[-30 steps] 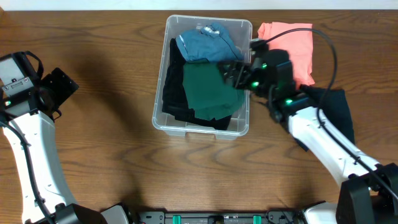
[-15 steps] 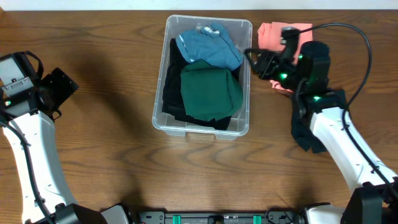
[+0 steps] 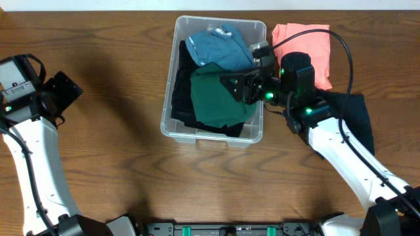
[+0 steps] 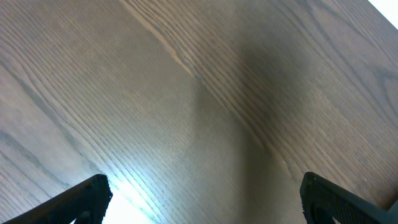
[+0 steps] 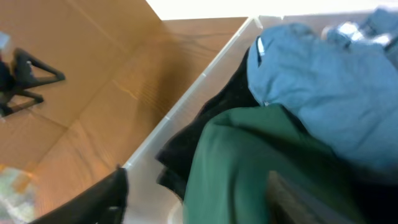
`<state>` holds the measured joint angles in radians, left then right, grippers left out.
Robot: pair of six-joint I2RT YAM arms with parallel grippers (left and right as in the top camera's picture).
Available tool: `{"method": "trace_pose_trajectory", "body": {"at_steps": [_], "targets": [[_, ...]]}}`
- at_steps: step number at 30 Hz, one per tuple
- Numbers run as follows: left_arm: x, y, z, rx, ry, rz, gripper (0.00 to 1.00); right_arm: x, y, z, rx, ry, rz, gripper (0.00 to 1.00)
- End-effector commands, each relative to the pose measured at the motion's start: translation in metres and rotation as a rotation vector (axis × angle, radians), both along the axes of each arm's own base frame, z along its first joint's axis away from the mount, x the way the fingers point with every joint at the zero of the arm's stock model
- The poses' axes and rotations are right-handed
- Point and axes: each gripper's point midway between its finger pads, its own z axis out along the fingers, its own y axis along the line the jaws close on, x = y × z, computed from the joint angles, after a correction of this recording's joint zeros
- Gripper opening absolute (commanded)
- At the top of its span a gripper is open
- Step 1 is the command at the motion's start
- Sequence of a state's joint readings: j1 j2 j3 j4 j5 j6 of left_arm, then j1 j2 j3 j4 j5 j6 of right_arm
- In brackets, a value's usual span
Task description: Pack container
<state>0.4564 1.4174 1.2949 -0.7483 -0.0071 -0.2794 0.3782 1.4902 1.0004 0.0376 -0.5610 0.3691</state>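
Top centre of the table [image 3: 118,164], close to the far edge, sits the container [image 3: 211,136], clear bin, upright, open. Blue garment [image 3: 220,49] lies at its far end. Green garment [image 3: 216,105] lies on top at the near end and touches the blue one. Black garment [image 3: 180,98] lies underneath along the left wall.

I have the right gripper [image 3: 237,86] over the green garment, just inside the container's right wall. Right wrist view: fingers [image 5: 99,199] stand at the two sides of the frame, spread wide, with green cloth lying below the gap. Nothing is pinched that I can see. I can't tell if the tips touch the fabric, as the view is blurry.

Coral garment [image 3: 312,39] is on the table, just beside the container's far right corner. Dark garment [image 3: 359,121] is also on the table, right of the bin, partly under the right arm [image 3: 341,151].

Left gripper [image 3: 64,90] is at the far left of the table, well apart from the container. Left wrist view: fingers [image 4: 87,196] are as wide apart as they go, with only bare wood between them, holding nothing.
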Motion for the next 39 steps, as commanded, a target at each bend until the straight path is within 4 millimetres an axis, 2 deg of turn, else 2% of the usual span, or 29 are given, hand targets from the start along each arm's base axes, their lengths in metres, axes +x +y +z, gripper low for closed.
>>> {"method": "trace_pose_trajectory", "body": {"at_steps": [1, 4, 7, 10, 13, 16, 22, 25, 29, 32, 34, 36, 39], "targets": [[-0.001, 0.003, 0.008, 0.021, -0.013, -0.005, 0.98, 0.003, -0.004, 0.003, -0.147, -0.205, 0.062, 0.80], [-0.001, 0.003, 0.008, 0.022, -0.012, -0.005, 0.98, 0.003, -0.006, 0.001, -0.236, -0.319, 0.119, 0.92], [-0.001, 0.003, 0.008, 0.022, -0.012, -0.005, 0.98, 0.003, -0.008, 0.000, -0.294, -0.391, 0.154, 0.99], [-0.001, 0.003, 0.008, 0.022, -0.012, -0.005, 0.98, 0.007, -0.012, 0.001, -0.299, -0.399, 0.143, 0.99], [-0.001, 0.003, 0.008, 0.022, -0.012, -0.005, 0.98, 0.019, -0.029, -0.004, -0.343, -0.380, 0.067, 0.99], [-0.001, 0.003, 0.008, 0.022, -0.012, -0.005, 0.98, 0.019, -0.034, -0.010, -0.351, -0.352, 0.064, 0.99], [-0.001, 0.003, 0.008, 0.022, -0.012, -0.005, 0.98, 0.011, -0.019, -0.036, -0.331, -0.259, 0.117, 0.99], [-0.001, 0.003, 0.008, 0.022, -0.012, -0.005, 0.98, 0.002, -0.004, -0.045, -0.305, -0.240, 0.181, 0.96], [-0.001, 0.003, 0.008, 0.022, -0.012, -0.005, 0.98, 0.000, 0.004, -0.058, -0.303, -0.198, 0.192, 0.91], [-0.001, 0.003, 0.008, 0.022, -0.012, -0.005, 0.98, 0.000, 0.004, -0.065, -0.296, -0.159, 0.184, 0.71], [-0.001, 0.003, 0.008, 0.022, -0.012, -0.005, 0.98, 0.001, 0.005, -0.064, -0.287, -0.153, 0.179, 0.53], [-0.001, 0.003, 0.008, 0.022, -0.012, -0.005, 0.98, 0.006, 0.007, -0.057, -0.259, -0.164, 0.158, 0.37], [-0.001, 0.003, 0.008, 0.022, -0.012, -0.005, 0.98, 0.009, 0.010, -0.046, -0.201, -0.153, 0.130, 0.21]]}}
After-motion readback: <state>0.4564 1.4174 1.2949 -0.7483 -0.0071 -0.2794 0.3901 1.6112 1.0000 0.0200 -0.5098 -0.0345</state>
